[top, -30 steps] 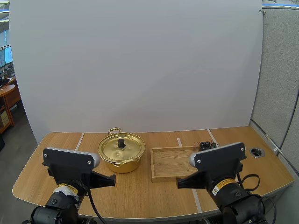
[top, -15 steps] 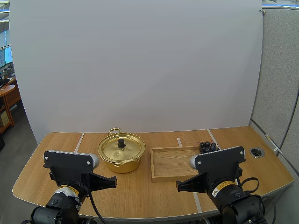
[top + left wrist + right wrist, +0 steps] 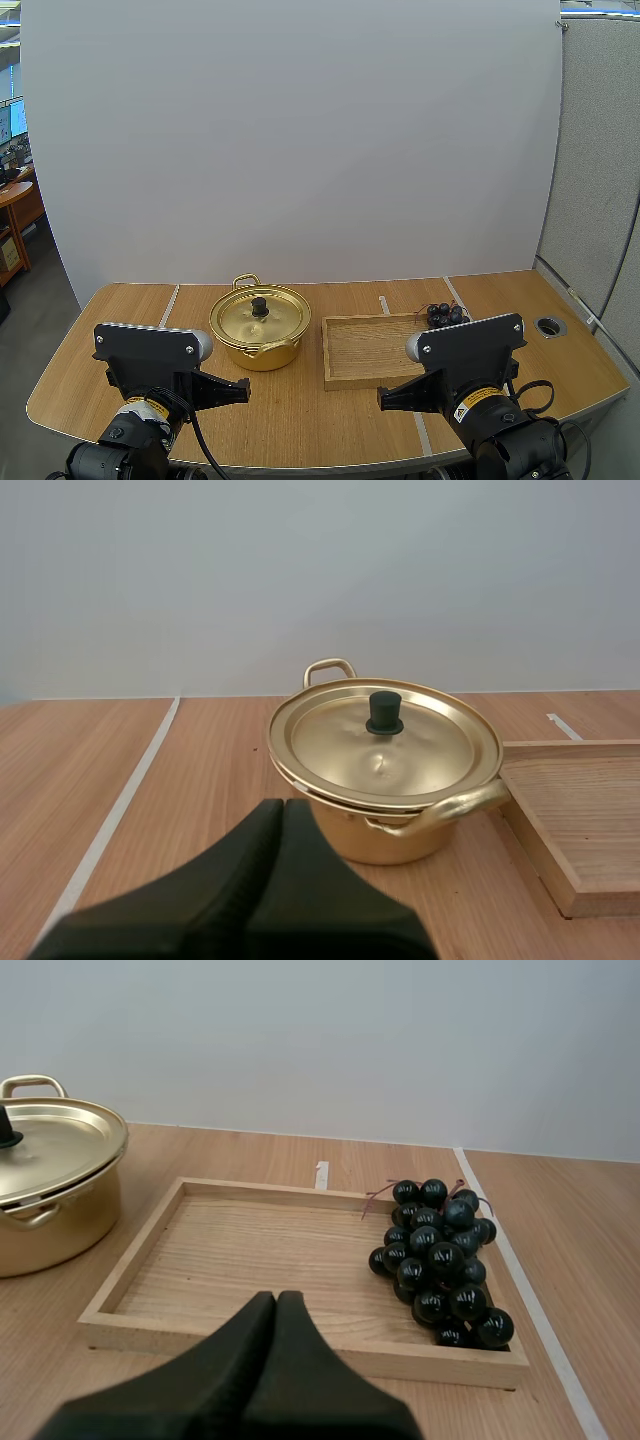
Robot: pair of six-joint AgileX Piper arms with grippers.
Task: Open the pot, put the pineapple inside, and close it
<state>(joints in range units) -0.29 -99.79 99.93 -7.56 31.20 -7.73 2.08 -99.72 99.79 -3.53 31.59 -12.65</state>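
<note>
Golden pot (image 3: 259,340) is sitting at lower centre in the high view, lid (image 3: 259,315) on, beside a wooden tray (image 3: 360,350) holding a bunch of grapes (image 3: 444,315). In the left wrist view, the left gripper (image 3: 283,805) is lying closed, facing the pot. In the right wrist view, the right gripper (image 3: 276,1298) is lying closed before the wooden tray.

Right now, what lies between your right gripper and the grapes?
In the right wrist view, only the wooden tray, its near wall and bare floor, lies between my shut right gripper and the grapes, which sit inside it.
</note>
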